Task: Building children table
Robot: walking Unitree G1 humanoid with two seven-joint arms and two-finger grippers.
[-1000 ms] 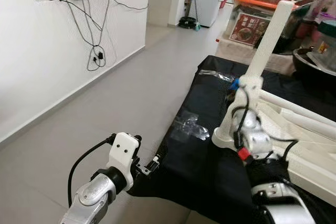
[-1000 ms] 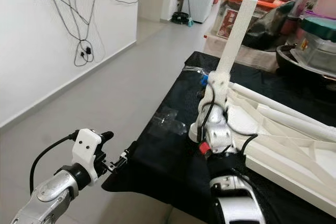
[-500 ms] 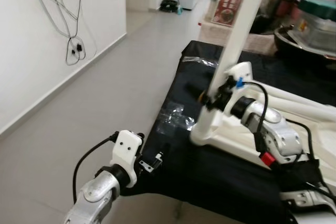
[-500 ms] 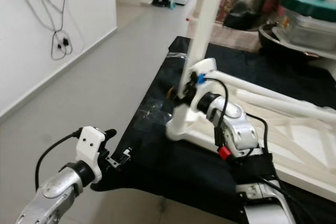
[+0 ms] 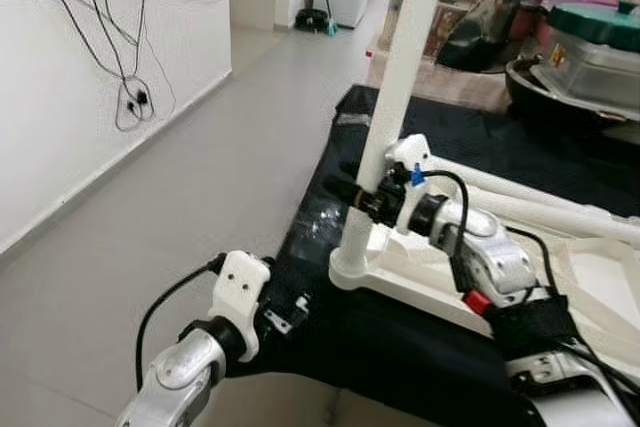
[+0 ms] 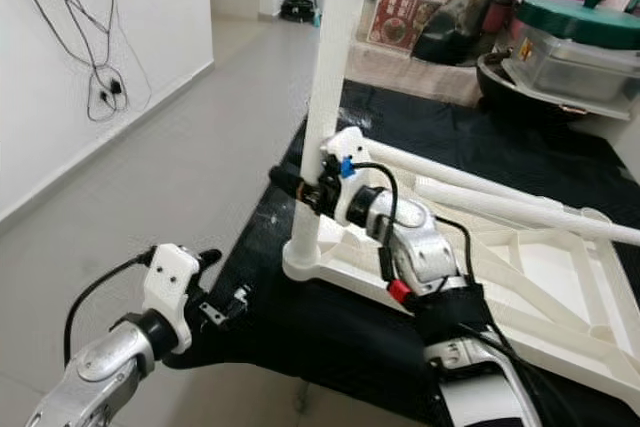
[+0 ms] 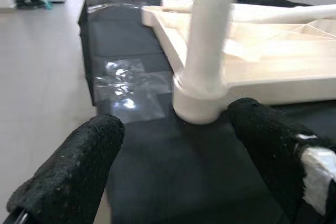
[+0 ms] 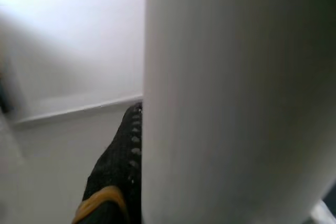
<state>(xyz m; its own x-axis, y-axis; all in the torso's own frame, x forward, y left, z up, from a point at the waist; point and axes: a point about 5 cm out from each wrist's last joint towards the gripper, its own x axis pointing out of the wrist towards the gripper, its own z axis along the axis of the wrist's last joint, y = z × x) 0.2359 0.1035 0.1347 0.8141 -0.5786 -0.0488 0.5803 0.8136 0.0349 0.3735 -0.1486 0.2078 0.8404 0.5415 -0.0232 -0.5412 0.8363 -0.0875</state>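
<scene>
Since a second ago my head has swung and dipped; the whole scene shifts, so that is camera, not objects. What has really changed: my right gripper (image 6: 312, 190) was already up at the white table leg (image 5: 392, 107), and has now swung round to clamp it from the right a little above its base, fingers closed around it. The leg stands near upright in the corner socket of the overturned white tabletop (image 6: 520, 277), which lies on the black cloth (image 5: 400, 337) over the work surface. My judgement: the leg is seated or close to it, and I am steadying or pressing it home.

My left gripper (image 7: 178, 166) hovers low at the cloth's near edge, jaws wide apart, holding nothing, aimed at the socket collar.

Materials: leg is smooth, matte white plastic tube, round, rounded top. Tabletop underside is ribbed, moulded, cream-white, with a thick round collar at the corner. Another white leg (image 6: 500, 202) lies across it. Cloth is dark, with clear glossy tape (image 7: 123, 85) patches. My finger pads (image 7: 73, 171) are black, coarse foam.
</scene>
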